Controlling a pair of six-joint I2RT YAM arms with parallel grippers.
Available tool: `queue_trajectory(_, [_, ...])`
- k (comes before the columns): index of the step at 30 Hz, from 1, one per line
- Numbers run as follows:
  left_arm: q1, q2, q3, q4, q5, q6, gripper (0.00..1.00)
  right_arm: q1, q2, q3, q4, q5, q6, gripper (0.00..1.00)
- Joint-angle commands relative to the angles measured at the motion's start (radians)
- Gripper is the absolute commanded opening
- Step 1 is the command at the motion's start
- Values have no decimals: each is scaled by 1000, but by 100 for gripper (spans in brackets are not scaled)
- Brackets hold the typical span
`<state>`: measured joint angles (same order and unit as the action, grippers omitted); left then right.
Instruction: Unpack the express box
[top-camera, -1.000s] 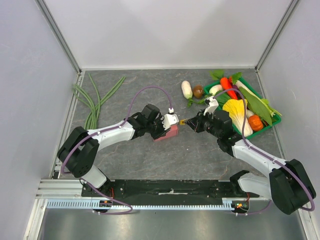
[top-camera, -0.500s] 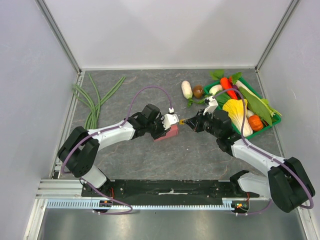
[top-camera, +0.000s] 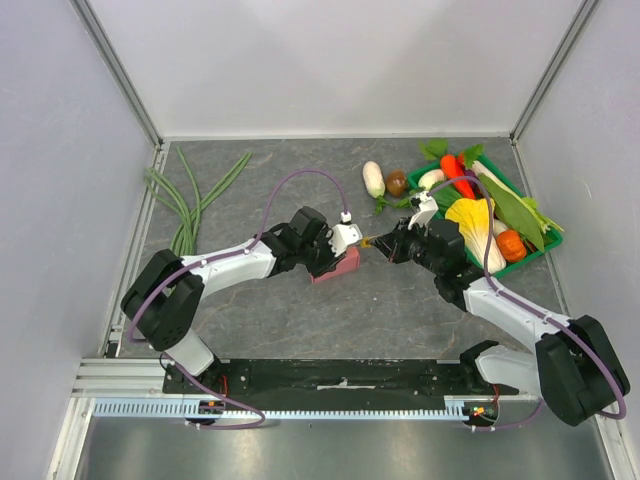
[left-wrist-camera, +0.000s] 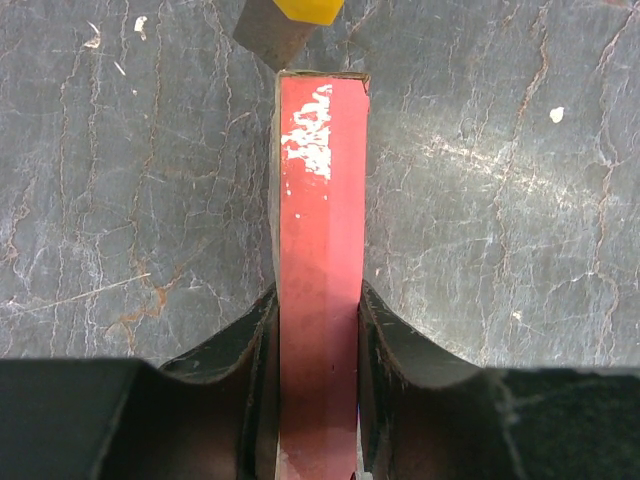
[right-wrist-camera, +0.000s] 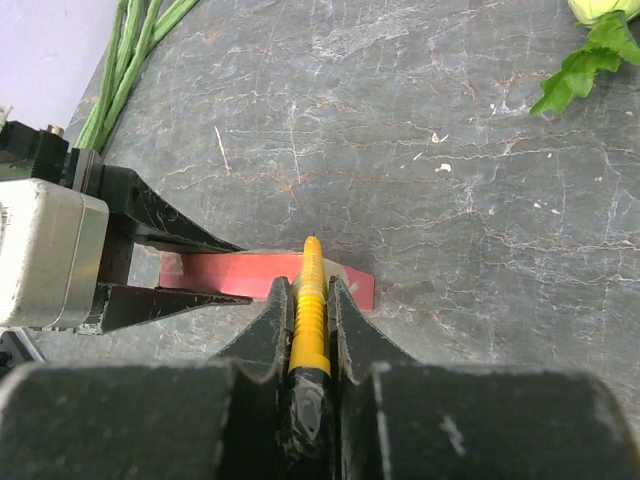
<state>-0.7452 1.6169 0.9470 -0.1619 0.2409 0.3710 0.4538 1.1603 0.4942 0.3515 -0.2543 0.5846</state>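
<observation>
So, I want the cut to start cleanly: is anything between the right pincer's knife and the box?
Nothing visible does. The left pincer clamps the express box on edge, and the knife in the right pincer has its tip at the box's free end.

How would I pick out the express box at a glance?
Start at the middle of the grey table. The express box is the flat pink-red cardboard clamped in the left gripper; the right gripper holds a yellow knife instead.
</observation>
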Motion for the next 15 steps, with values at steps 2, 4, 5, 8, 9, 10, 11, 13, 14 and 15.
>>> queue_trajectory(2, [7,67,-8,-87,-141,-87,9,8,-27,17,-94,-115,-19,0])
queue_trajectory(4, [10,75,-4,-97,-144,-98,8,8,-28,12,-100,-122,-23,0])
queue_trajectory(5, [10,80,-2,-100,-144,-104,8,9,-28,7,-111,-122,-25,0])
queue_trajectory(8, [15,92,3,-108,-152,-122,7,8,-30,-6,-126,-131,-29,0])
queue_trajectory(9, [17,95,6,-110,-160,-127,6,8,-34,-9,-129,-134,-28,0])
queue_trajectory(10, [15,97,7,-113,-161,-129,6,8,-36,-13,-132,-137,-28,0])
queue_trajectory(11, [17,95,7,-113,-158,-127,6,8,-40,-19,-134,-140,-26,0])
queue_trajectory(13, [17,94,7,-111,-161,-130,6,8,-51,-22,-138,-138,-28,0])
queue_trajectory(14, [15,97,9,-113,-169,-132,6,8,-54,-22,-147,-137,-28,0])
queue_trajectory(15, [17,98,12,-116,-172,-129,6,8,-62,-20,-152,-135,-29,0])
